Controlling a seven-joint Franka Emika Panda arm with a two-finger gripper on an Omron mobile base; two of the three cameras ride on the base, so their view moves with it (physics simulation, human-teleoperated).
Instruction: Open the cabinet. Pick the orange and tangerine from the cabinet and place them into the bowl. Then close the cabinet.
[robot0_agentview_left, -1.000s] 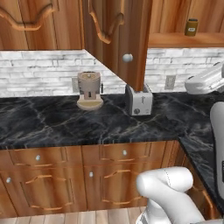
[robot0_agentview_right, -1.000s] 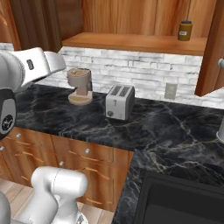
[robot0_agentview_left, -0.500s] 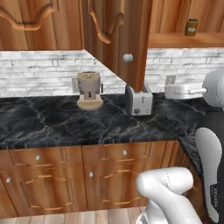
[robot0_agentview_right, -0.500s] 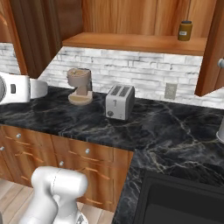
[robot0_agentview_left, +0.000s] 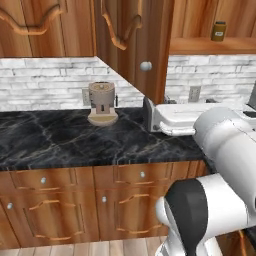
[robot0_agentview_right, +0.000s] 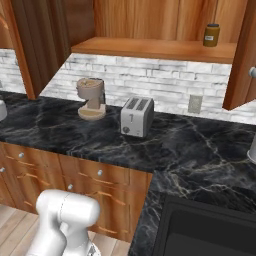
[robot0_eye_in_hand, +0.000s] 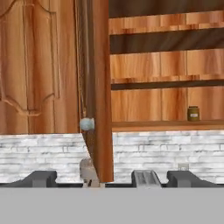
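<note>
1. Jaws are standing wide apart and are grasping nothing; in the hand view their two dark finger tips (robot0_eye_in_hand: 39, 178) are rising at the bottom, well apart from each other.
2. The cabinet (robot0_eye_in_hand: 166, 65) is already standing open. Its door (robot0_agentview_left: 150, 40) is swinging out over the worktop (robot0_agentview_left: 60, 140), and the bare shelves are showing behind it. So the first step of the task is, in my judgement, finished.
3. The arm (robot0_agentview_left: 225, 140) is the thing that is changing. Half a second ago it was staying at the right edge of the left base view; now it is crossing the front of that view and is covering the place where the toaster (robot0_agentview_right: 136, 116) is standing. In the right base view, its white part at the left edge is gone.
4. I am reading this as a move down toward the toaster on the worktop.
5. The coffee machine (robot0_agentview_left: 102, 102) is keeping its place on the worktop, under the door.
6. The small jar (robot0_eye_in_hand: 193, 113) is sitting on the lowest shelf, to the right.
7. The round knob (robot0_eye_in_hand: 87, 124) is hanging on the door's edge, just above the jaws' line of sight.
8. I cannot tell where the orange, the tangerine and the bowl are lying, so the search is still coming.
</note>
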